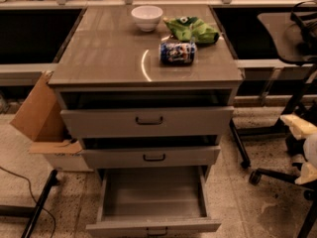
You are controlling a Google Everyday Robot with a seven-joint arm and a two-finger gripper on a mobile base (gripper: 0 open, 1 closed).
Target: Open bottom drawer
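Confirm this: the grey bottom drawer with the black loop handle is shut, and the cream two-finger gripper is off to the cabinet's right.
Not shut: the camera view shows the grey bottom drawer pulled out. The cream two-finger gripper is right of the grey cabinet.
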